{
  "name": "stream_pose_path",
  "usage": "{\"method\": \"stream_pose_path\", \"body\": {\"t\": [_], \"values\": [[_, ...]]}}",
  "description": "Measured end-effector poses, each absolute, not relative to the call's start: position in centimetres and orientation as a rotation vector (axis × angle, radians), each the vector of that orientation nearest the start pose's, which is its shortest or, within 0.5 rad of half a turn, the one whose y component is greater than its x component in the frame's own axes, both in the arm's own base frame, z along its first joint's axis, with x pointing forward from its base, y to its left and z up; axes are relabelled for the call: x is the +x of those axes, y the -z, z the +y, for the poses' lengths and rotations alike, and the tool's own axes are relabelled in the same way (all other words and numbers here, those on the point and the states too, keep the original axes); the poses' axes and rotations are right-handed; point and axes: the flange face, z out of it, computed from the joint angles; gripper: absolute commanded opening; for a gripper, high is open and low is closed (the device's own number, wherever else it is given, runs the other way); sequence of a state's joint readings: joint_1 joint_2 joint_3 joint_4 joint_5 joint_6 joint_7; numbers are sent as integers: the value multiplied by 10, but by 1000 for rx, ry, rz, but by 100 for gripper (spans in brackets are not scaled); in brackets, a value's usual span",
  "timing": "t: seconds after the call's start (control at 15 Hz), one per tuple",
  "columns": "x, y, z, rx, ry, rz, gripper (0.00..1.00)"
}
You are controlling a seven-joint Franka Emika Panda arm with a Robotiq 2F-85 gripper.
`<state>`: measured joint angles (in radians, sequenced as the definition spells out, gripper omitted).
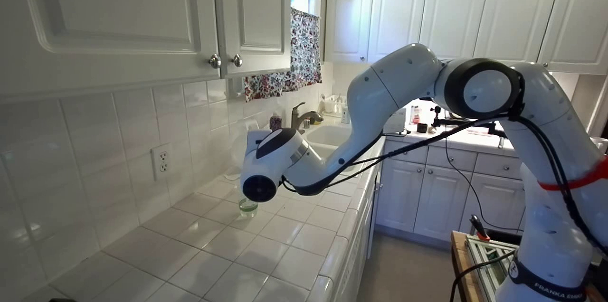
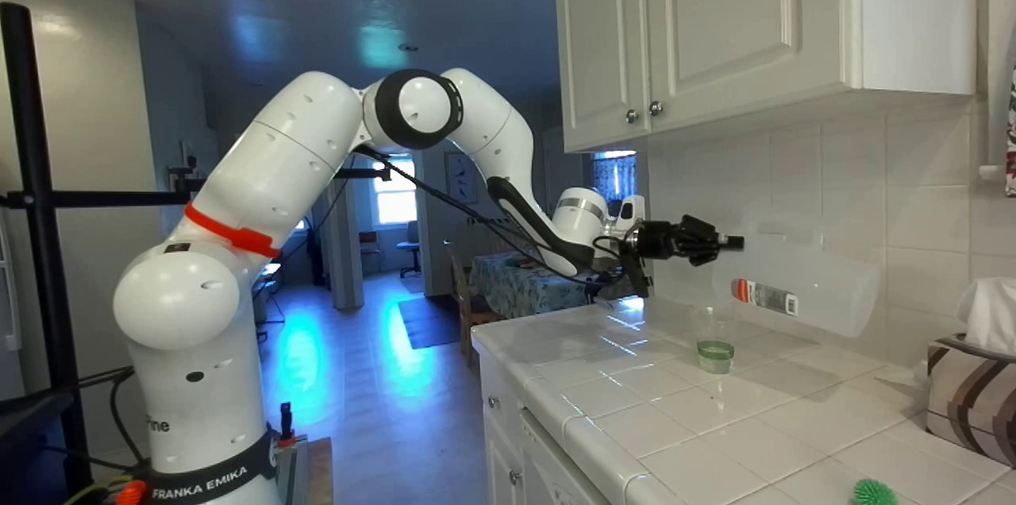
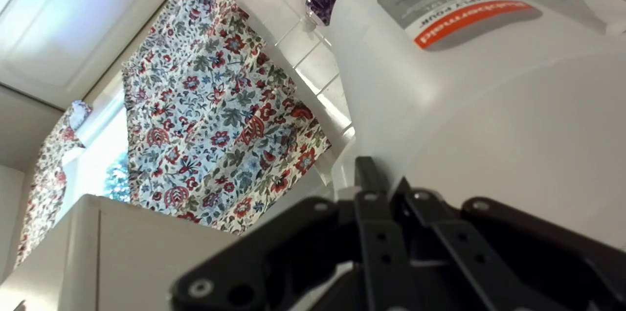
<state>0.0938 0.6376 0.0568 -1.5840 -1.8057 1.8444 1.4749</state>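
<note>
My gripper (image 2: 732, 243) is shut on a translucent white pitcher (image 2: 841, 291), and it also shows in the wrist view (image 3: 385, 176). Its fingers are close together on what looks like the handle; the exact grip is hard to see. The pitcher (image 3: 469, 100) fills the right of the wrist view, with a grey and orange label. It is held in the air, tipped almost on its side, base towards the tissue box. A clear cup (image 2: 716, 354) with green at its bottom stands on the tiled counter (image 2: 762, 418), below the pitcher's left end. The cup (image 1: 248, 208) is partly behind the wrist in an exterior view.
A tissue box (image 2: 972, 402) and a green spiky object (image 2: 873, 492) are on the counter. Upper cabinets (image 2: 738, 28) hang above the arm. A tiled wall (image 1: 114, 164) with an outlet (image 1: 163, 162) runs behind. A faucet (image 1: 304, 119) and sink (image 1: 328, 136) lie further along.
</note>
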Motion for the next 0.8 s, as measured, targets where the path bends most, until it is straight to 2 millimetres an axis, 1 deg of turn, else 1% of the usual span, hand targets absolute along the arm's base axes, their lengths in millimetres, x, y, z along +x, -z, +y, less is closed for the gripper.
{"method": "stream_pose_path", "body": {"t": [0.2, 0.27, 0.47, 0.53, 0.8], "values": [[714, -318, 20, 1686, -1005, -305, 1], [714, -320, 19, 1691, -1004, -320, 5], [714, -317, 19, 1695, -998, -316, 5], [714, -316, 20, 1695, -998, -314, 1], [713, -314, 19, 1709, -985, -333, 1]]}}
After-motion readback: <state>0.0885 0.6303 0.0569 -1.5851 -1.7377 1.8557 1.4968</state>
